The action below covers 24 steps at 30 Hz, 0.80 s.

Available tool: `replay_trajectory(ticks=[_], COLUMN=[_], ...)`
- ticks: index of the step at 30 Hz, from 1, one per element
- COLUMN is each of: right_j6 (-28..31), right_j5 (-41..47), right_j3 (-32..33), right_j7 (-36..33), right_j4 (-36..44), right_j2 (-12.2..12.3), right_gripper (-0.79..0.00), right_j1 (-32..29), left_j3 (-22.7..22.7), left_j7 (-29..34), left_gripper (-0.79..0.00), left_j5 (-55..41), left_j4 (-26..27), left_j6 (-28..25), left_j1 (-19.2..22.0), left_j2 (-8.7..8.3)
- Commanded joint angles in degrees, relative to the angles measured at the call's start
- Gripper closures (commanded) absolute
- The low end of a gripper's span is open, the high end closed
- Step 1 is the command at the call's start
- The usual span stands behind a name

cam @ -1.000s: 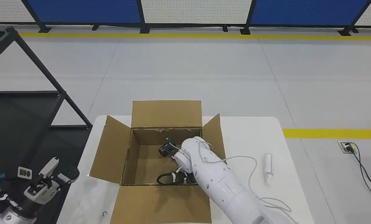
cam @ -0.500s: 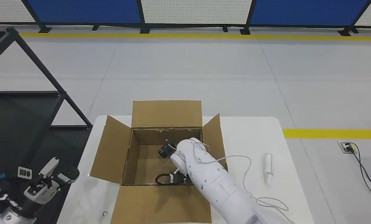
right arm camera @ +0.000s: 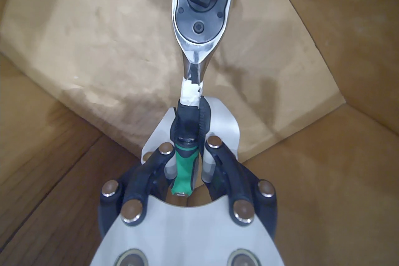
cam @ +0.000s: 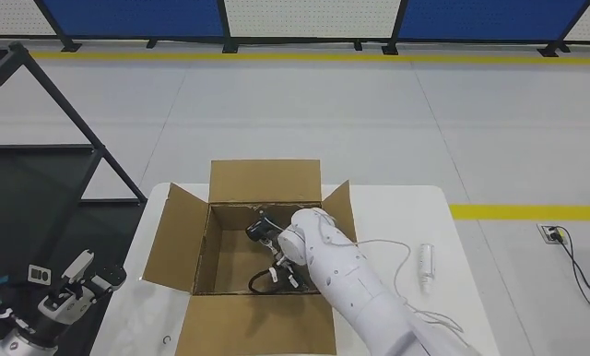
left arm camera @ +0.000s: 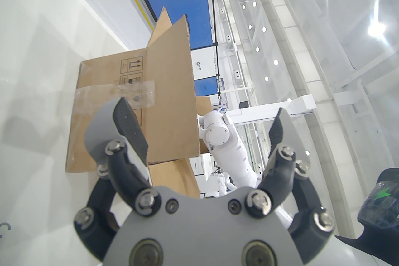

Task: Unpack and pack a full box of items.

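An open cardboard box [cam: 263, 185] stands on the white table [cam: 406, 213]. My right arm reaches down into it. In the right wrist view my right gripper [right arm camera: 190, 119] is shut on the black-and-green handle of a ratchet wrench [right arm camera: 202, 5]. Its chrome head points at the brown box floor [right arm camera: 93, 39], near a corner. My left gripper [cam: 72, 284] sits off the table's left edge, level with the box's near end. Its fingers [left arm camera: 131, 127] are open with nothing between them, and it faces the box's outer wall [left arm camera: 131, 86].
A white tube-like item [cam: 426, 267] lies on the table right of the box. A small ring [cam: 166, 339] lies near the front left flap. A black frame rack [cam: 55, 162] stands left of the table. A black cable [cam: 263, 282] loops inside the box.
My right wrist has shifted slightly toward the box's far wall, and its gripper has just closed on the ratchet wrench. The left arm has kept still.
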State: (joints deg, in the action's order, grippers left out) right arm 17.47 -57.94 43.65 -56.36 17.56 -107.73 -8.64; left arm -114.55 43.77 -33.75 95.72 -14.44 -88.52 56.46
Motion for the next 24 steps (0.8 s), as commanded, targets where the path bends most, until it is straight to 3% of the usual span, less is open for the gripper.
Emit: replay_trajectory(ticks=[1,7,11,14,21,24], right_j6=[3.2,9.5,9.8,9.5,4.9,4.3], right_j5=[1.2,2.5,2.9,2.2,-3.2,-3.5], right_j3=[1.0,3.6,6.3,9.3,17.2,18.4], right_j7=[1.1,2.7,0.6,-2.2,-11.6,-13.0], right_j4=[0.7,6.8,15.7,26.7,61.6,68.6], right_j2=[0.7,3.2,5.5,7.8,12.7,13.5], right_gripper=[0.0,0.0,0.0,0.0,0.0,0.0], right_j1=[0.2,-0.8,-3.9,-8.7,-26.2,-30.3], left_j3=[0.0,0.0,0.0,0.0,0.0,0.0], left_j7=[0.0,0.0,0.0,0.0,0.0,0.0], left_gripper=[-0.785,-0.785,-0.785,-0.785,-0.785,-0.785], left_j5=[0.0,0.0,0.0,0.0,0.0,0.0], left_j4=[0.0,0.0,0.0,0.0,0.0,0.0], left_j6=[0.0,0.0,0.0,0.0,0.0,0.0], left_j1=[0.0,0.0,0.0,0.0,0.0,0.0], left_j2=[0.0,0.0,0.0,0.0,0.0,0.0])
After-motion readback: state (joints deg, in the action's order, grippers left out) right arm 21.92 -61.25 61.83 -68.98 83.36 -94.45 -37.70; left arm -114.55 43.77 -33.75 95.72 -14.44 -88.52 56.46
